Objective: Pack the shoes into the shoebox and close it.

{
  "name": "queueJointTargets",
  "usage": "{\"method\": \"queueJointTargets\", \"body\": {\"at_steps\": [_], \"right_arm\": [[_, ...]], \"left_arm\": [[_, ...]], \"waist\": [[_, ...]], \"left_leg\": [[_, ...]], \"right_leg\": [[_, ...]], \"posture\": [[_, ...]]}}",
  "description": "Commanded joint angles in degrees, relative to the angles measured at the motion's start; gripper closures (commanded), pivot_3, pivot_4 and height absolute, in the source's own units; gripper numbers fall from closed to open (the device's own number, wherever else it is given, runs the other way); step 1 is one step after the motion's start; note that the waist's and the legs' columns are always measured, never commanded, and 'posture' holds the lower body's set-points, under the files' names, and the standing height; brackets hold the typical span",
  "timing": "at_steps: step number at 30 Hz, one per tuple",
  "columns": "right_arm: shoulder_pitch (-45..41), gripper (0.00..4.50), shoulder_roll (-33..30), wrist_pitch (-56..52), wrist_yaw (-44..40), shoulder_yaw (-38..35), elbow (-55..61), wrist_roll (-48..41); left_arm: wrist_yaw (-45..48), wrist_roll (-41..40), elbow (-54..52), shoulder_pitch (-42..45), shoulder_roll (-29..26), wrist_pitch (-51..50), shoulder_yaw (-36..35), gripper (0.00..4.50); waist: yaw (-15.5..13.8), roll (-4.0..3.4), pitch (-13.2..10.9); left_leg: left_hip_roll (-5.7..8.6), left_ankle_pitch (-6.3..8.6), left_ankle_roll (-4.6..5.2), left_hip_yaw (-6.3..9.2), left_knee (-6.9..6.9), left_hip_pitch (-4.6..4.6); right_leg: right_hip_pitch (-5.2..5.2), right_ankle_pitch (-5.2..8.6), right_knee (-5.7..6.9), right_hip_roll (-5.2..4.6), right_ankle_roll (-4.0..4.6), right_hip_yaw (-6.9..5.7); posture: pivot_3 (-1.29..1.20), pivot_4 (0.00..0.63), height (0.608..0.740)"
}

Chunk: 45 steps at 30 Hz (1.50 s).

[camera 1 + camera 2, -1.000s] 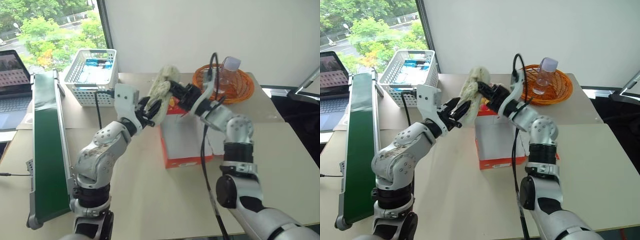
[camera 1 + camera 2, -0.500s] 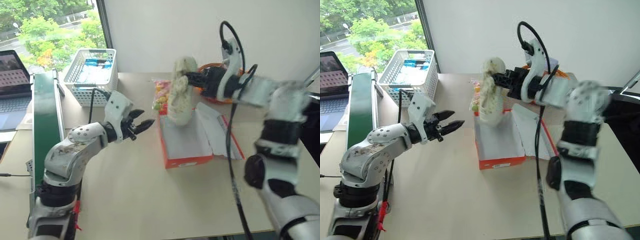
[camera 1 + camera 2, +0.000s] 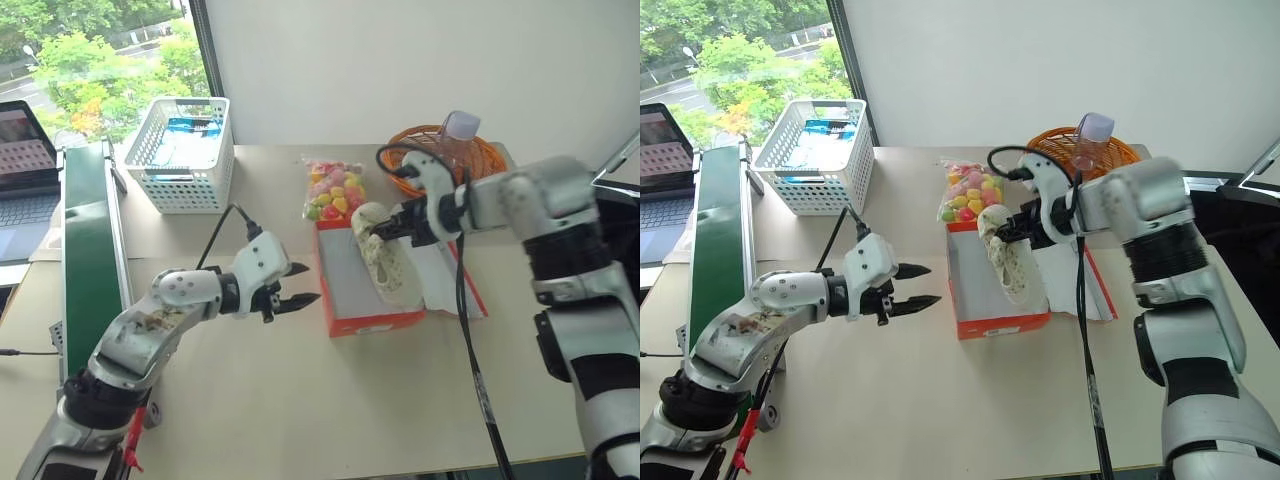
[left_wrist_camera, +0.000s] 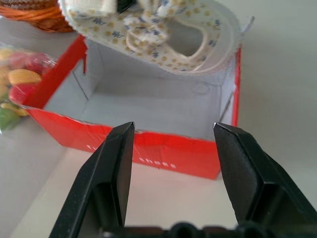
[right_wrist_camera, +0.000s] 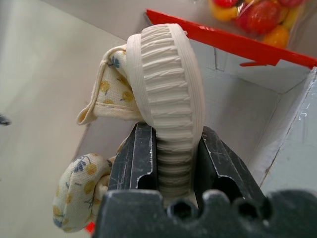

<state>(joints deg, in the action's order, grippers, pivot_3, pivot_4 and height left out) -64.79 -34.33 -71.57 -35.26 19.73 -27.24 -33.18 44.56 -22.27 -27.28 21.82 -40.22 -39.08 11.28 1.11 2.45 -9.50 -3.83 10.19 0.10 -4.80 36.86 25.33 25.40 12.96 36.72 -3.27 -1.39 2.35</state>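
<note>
The red-orange shoebox (image 3: 375, 323) lies open at the table's middle, white inside, its lid (image 3: 445, 275) folded flat to the right. A cream shoe (image 3: 388, 262), with a small flower print, hangs with the toe end down inside the box. My right gripper (image 3: 378, 232) is shut on its ribbed sole (image 5: 168, 64) at the box's far end. My left gripper (image 3: 310, 283) hovers open and empty just left of the box, pointing at its side wall (image 4: 148, 148); the shoe shows beyond it.
A bag of colourful candies (image 3: 333, 188) lies against the box's far end. An orange woven basket (image 3: 485, 160) with a bottle (image 3: 460, 130) stands at the back right, a white mesh basket (image 3: 185, 140) at the back left. A green conveyor (image 3: 90, 270) runs along the left edge.
My left gripper let go of the shoe and drew back and down to the box's left. My right gripper swung the shoe from high over the box down into it.
</note>
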Motion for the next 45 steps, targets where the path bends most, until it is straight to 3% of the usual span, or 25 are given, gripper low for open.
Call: {"method": "queueJointTargets", "body": {"at_steps": [1, 8, 16, 17, 19, 21, 26, 34, 36, 41, 45], "right_arm": [[-3.44, 3.91, 2.37, 6.03, -5.56, -1.77, -9.60, 3.95], [-3.26, 3.91, 8.30, 21.60, -4.86, -1.02, -30.13, 17.07], [-3.68, 3.91, 10.14, 25.09, -4.77, -2.92, -34.43, 23.92], [-3.57, 2.93, 10.24, 24.99, -4.88, -3.15, -34.25, 24.44], [-3.33, 2.43, 10.45, 24.65, -5.35, -3.29, -33.14, 25.37], [-3.33, 1.59, 10.39, 23.97, -5.65, -2.82, -29.77, 26.64], [-2.68, 0.01, 9.68, 15.99, -8.51, -1.90, -14.12, 26.65], [-1.24, 0.01, 6.73, 5.00, -9.88, -3.11, 8.20, 24.17], [-1.33, 0.01, 6.94, 4.05, -10.39, -7.30, 12.93, 21.06], [1.39, 0.01, 7.77, 14.95, -13.23, -13.72, 21.30, 16.00], [3.31, 0.01, 7.87, 21.43, -17.62, -13.44, 22.17, 14.12]], "left_arm": [[-0.74, 1.83, -2.69, -0.26, -0.71, 1.33, -0.80, 1.80], [-1.69, 3.28, -4.45, -2.08, -0.51, 0.79, -0.57, 1.80], [-2.80, 2.95, -6.20, -2.44, 0.66, -1.00, -0.27, 1.80], [-2.80, 2.90, -6.39, -2.44, 0.68, -1.16, -0.30, 1.80], [-2.69, 2.91, -6.13, -2.05, 0.79, -1.31, -0.17, 1.80], [-2.61, 2.89, -6.06, -1.80, 0.92, -1.51, 0.00, 1.80], [-2.23, 3.03, -6.34, -2.25, 0.55, -2.14, 0.32, 1.80], [-1.75, 2.71, -6.81, -2.34, -0.07, -2.84, -0.56, 1.80], [-2.56, 2.91, -6.60, -2.50, -0.37, -3.06, -1.96, 1.80], [-6.65, 4.26, -6.34, -5.34, -1.21, -4.40, -7.20, 1.80], [-10.77, 4.91, -7.42, -9.42, -1.33, -7.74, -12.87, 1.80]], "waist": [[-0.14, -0.01, 0.00], [-0.21, -0.01, 0.00], [-0.28, -0.01, 0.05], [-0.31, -0.01, 0.05], [-0.36, -0.01, 0.05], [-0.44, -0.01, 0.04], [-0.31, -0.02, 0.04], [-0.31, -0.05, 0.02], [-0.31, -0.05, 0.02], [-0.20, -0.05, 0.02], [-0.23, -0.05, 0.02]], "left_leg": [[0.00, 0.00, 0.00, 0.00, 0.00, 0.01], [0.00, 0.00, 0.00, 0.02, 0.01, -0.03], [0.00, -0.01, -0.01, 0.02, 0.16, -0.23], [0.00, -0.01, -0.01, 0.01, 0.16, -0.25], [0.01, -0.02, -0.01, 0.01, 0.17, -0.25], [0.02, -0.02, -0.01, 0.01, 0.16, -0.25], [0.01, -0.02, -0.01, 0.00, 0.15, -0.13], [0.01, -0.02, -0.01, -0.01, 0.15, -0.13], [0.01, -0.02, -0.01, -0.01, 0.15, -0.13], [-0.01, -0.02, -0.01, -0.01, 0.14, -0.13], [-0.01, -0.02, -0.01, -0.01, 0.15, -0.15]], "right_leg": [[0.00, 0.00, 0.00, 0.00, 0.00, 0.00], [-0.08, 0.00, -0.01, 0.00, -0.01, -0.05], [-0.29, -0.03, 0.09, -0.01, -0.04, -0.04], [-0.30, -0.03, 0.11, -0.01, -0.03, -0.03], [-0.30, -0.03, 0.14, -0.01, -0.03, -0.03], [-0.29, -0.03, 0.13, -0.02, -0.03, -0.03], [-0.14, -0.03, 0.16, -0.01, -0.03, -0.01], [-0.09, -0.01, 0.23, -0.01, -0.01, 0.00], [-0.09, -0.01, 0.22, -0.01, -0.01, 0.00], [-0.09, -0.01, 0.22, 0.00, -0.01, 0.00], [-0.11, -0.01, 0.22, 0.00, -0.02, -0.01]], "posture": [[0.00, 0.150, 0.740], [0.00, 0.150, 0.740], [0.00, 0.150, 0.740], [0.00, 0.150, 0.740], [0.00, 0.150, 0.740], [0.00, 0.150, 0.740], [0.00, 0.150, 0.740], [0.00, 0.150, 0.740], [0.00, 0.150, 0.740], [0.00, 0.150, 0.740], [0.00, 0.150, 0.740]]}}
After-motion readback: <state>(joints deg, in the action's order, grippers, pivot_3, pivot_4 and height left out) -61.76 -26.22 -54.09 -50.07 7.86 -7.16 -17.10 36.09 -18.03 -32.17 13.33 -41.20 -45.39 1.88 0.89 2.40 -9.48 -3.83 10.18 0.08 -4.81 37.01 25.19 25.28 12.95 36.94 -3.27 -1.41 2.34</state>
